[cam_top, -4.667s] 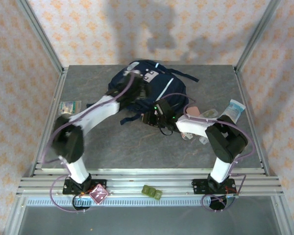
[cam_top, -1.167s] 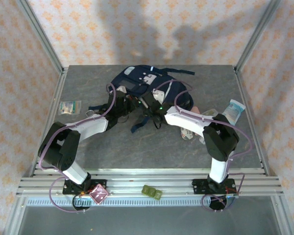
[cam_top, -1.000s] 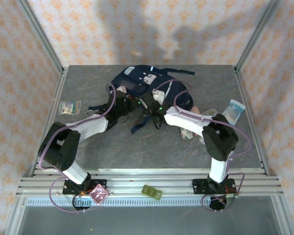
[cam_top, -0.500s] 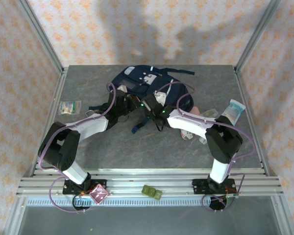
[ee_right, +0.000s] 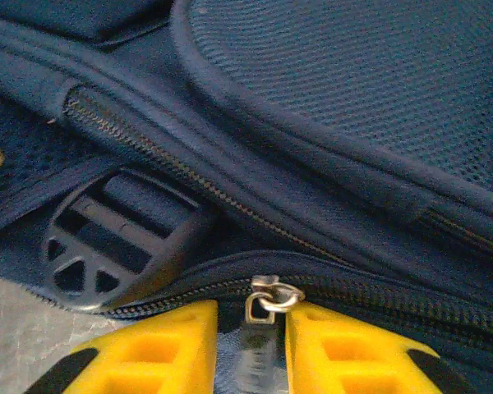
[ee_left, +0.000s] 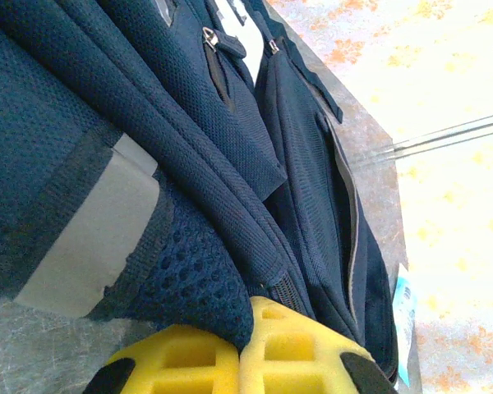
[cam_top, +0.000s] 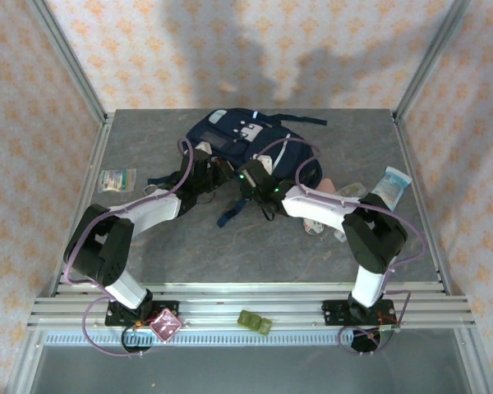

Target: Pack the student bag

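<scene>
Top external view: the grey surface (cam_top: 189,246) carries the student bag (cam_top: 230,139) at its far centre. The bag lies flat, with the grey patch and white patches at its far end. One dark strap (cam_top: 232,213) trails from the bag toward the near edge. Both arms reach inward and meet at the near edge of the bag.

The left pincer (cam_top: 214,170) is at the bag's near left edge. In the left wrist view, the left pincer (ee_left: 245,316) is fully closed, its two yellow fingers pressed together on a fold of navy mesh of the bag (ee_left: 296,189).

The right pincer (cam_top: 246,176) is just beside the left one, against the bag's near side. In the right wrist view, the right pincer (ee_right: 252,328) stands slightly open against the bag (ee_right: 353,82), with a narrow gap between its fingers. A metal zipper pull (ee_right: 267,297) hangs into that gap; whether the fingers touch it cannot be told. A round black buckle (ee_right: 107,246) lies left of the pull.

A white-and-blue tube (cam_top: 392,184) lies near the right edge of the surface. A small packet (cam_top: 117,178) lies near the left edge.
</scene>
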`<state>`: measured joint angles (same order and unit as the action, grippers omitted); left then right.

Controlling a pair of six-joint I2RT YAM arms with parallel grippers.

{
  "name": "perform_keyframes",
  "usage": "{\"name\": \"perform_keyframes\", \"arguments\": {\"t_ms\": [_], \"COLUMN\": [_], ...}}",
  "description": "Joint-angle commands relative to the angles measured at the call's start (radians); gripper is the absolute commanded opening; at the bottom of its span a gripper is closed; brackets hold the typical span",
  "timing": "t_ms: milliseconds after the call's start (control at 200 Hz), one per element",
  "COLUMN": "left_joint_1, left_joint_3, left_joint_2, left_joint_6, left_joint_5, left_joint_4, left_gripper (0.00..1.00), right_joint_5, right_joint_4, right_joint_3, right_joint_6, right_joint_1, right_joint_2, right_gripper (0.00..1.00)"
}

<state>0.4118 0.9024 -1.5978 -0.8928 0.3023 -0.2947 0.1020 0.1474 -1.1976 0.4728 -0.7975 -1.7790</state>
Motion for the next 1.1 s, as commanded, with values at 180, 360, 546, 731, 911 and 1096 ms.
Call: {"name": "perform_keyframes", "arguments": {"t_ms": [180, 360, 546, 731, 911, 1096], "left_joint_1": [0.021, 0.021, 0.019, 0.019, 0.019, 0.018], "left_joint_3": [0.057, 0.049, 0.060, 0.067, 0.063, 0.056], "left_joint_2": [0.035, 0.044, 0.059, 0.064, 0.071, 0.072], "left_joint_6": [0.000, 0.000, 0.000, -0.012, -0.013, -0.007], "left_joint_5": [0.077, 0.077, 0.083, 0.095, 0.093, 0.091], "left_joint_4": [-0.113, -0.116, -0.114, -0.122, -0.125, -0.121], "left_gripper": [0.00, 0.00, 0.00, 0.00, 0.00, 0.00], "right_joint_5": [-0.015, -0.039, -0.125, -0.218, -0.051, 0.071], "right_joint_4": [-0.082, -0.074, -0.161, -0.302, -0.172, -0.005], "right_joint_3": [0.011, 0.022, 0.101, 0.147, 0.056, 0.043], "right_joint_6": [-0.009, 0.014, 0.009, -0.017, 0.029, 0.204], "right_joint_1": [-0.005, -0.002, -0.008, -0.005, -0.004, 0.049], "right_joint_2": [0.029, 0.027, 0.040, 0.081, 0.055, 0.072], "right_gripper": [0.00, 0.27, 0.33, 0.33, 0.38, 0.37]}}
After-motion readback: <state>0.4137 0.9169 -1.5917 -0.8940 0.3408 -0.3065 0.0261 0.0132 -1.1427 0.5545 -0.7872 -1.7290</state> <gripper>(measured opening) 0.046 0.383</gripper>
